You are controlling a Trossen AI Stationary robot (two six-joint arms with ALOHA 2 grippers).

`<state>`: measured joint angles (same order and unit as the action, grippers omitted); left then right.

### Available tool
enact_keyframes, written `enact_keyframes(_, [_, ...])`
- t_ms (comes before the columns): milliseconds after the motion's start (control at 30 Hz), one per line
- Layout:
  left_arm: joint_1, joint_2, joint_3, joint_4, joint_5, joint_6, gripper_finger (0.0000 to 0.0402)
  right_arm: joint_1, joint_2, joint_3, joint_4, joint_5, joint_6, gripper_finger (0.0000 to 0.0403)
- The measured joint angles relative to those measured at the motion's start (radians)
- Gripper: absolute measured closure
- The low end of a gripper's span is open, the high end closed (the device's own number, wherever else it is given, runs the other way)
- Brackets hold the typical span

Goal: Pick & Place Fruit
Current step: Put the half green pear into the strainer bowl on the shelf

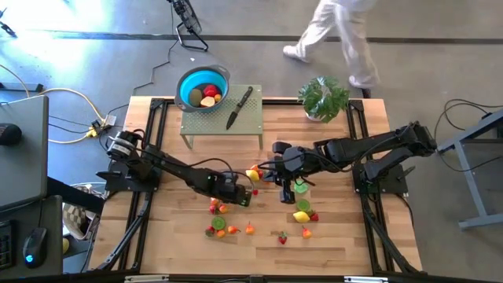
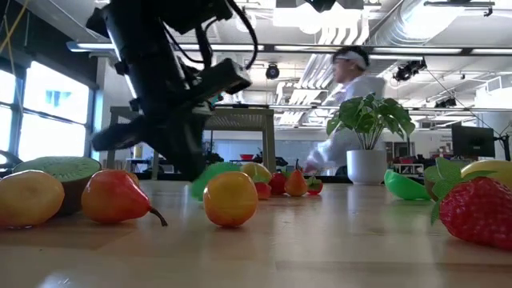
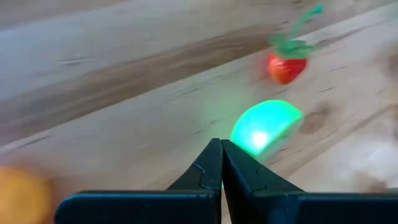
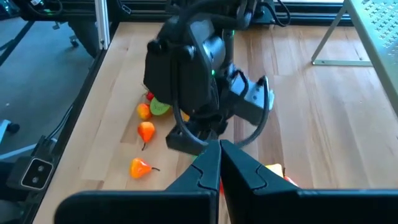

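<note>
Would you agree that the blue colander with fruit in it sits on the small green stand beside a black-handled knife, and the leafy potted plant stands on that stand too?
Not quite: the high view shows the leafy potted plant standing on the wooden table right of the small green stand. The blue colander and black-handled knife are as described.

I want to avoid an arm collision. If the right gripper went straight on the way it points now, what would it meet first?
Probably the left arm's wrist: in the right wrist view it fills the space just past the shut right gripper. How far off it is remains unclear.
</note>
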<state>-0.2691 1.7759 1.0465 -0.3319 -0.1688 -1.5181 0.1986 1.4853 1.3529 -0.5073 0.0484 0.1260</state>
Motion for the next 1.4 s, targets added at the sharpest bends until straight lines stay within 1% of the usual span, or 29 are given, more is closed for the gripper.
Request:
enact_keyframes(100, [0.000,0.039,-0.001,0.063,0.006,-0.010,0.0401,0.000,0.000,0.000,-0.004,-0.002,-0.011,0.0400])
enact_keyframes(167, [0.000,0.068,0.001,0.147,0.017,-0.017,0.0401,0.000,0.000,0.000,-0.004,-0.002,-0.023,0.0400])
enact_keyframes(300, [-0.002,0.112,0.016,0.240,0.014,-0.024,0.0402,0.000,0.000,0.000,-0.008,-0.006,-0.026,0.0400])
enact_keyframes(500, [-0.001,0.144,0.080,0.226,-0.008,0.023,0.0402,0.000,0.000,0.000,-0.013,-0.014,-0.044,0.0401])
enact_keyframes(567, [0.000,0.155,0.102,0.245,-0.023,0.039,0.0402,0.000,0.000,0.000,-0.012,-0.029,-0.045,0.0401])
enact_keyframes(733, [0.000,0.156,0.118,0.215,-0.050,0.082,0.0402,0.000,0.000,0.000,-0.026,-0.030,-0.046,0.0401])
enact_keyframes(867, [0.000,0.126,0.118,0.145,-0.070,0.101,0.0402,0.000,0.000,0.000,-0.063,-0.049,-0.048,0.0401])
enact_keyframes(1067, [0.000,0.046,0.118,-0.010,-0.090,0.164,0.0402,0.001,-0.008,0.000,-0.178,-0.094,-0.048,0.0401])
enact_keyframes(1233, [0.000,-0.048,0.118,-0.132,-0.155,0.223,0.0402,0.003,-0.008,-0.003,-0.242,-0.158,-0.052,0.0401])
enact_keyframes(1333, [0.000,-0.110,0.118,-0.217,-0.193,0.273,0.0402,0.003,-0.008,-0.020,-0.241,-0.160,-0.052,0.0401])
enact_keyframes(1400, [0.000,-0.145,0.119,-0.277,-0.242,0.284,0.0402,0.003,-0.008,-0.027,-0.236,-0.159,-0.040,0.0401])
